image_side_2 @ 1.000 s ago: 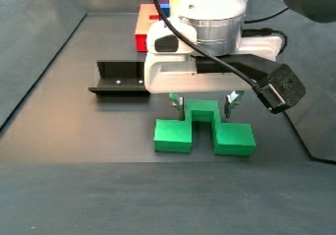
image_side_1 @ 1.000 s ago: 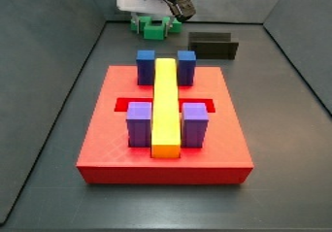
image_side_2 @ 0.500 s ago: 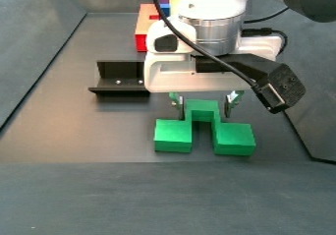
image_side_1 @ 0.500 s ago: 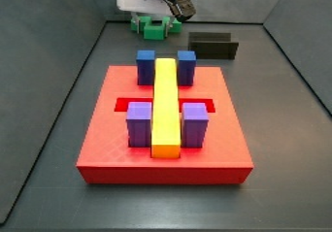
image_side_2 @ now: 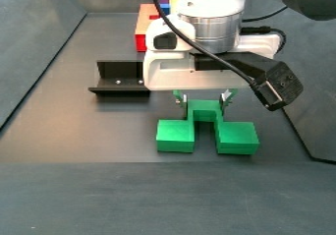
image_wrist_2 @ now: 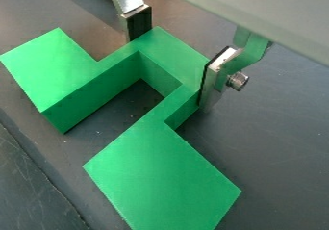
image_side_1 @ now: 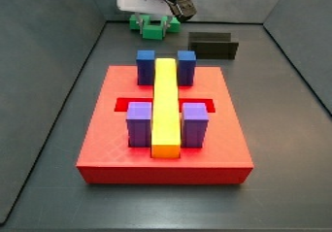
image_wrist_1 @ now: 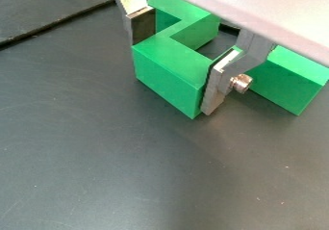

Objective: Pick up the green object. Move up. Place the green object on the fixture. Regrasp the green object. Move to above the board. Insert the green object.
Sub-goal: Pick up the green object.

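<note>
The green object (image_side_2: 176,135) lies flat on the dark floor, U-shaped, its two ends turned outward. My gripper (image_side_2: 205,106) is lowered over it, and both wrist views show the silver fingers (image_wrist_1: 221,85) pressed against the two sides of the centre block (image_wrist_1: 174,65). The gripper (image_wrist_2: 176,59) is shut on that block, with the green object (image_wrist_2: 77,80) resting on the floor. Far off in a side view, the green object (image_side_1: 154,25) sits under the gripper (image_side_1: 155,13). The black fixture (image_side_2: 118,80) stands beside it. The red board (image_side_1: 111,139) lies nearer.
The board carries a long yellow bar (image_side_1: 165,105), two blue blocks (image_side_1: 147,63) and two purple blocks (image_side_1: 138,124). The fixture (image_side_1: 215,46) stands between the board and the back wall. Grey walls (image_side_1: 78,61) close in the floor. A black cable (image_side_2: 269,82) hangs off the wrist.
The fingers have drawn closer together onto the green centre block. The arm itself has hardly moved, and the green object stays on the floor.
</note>
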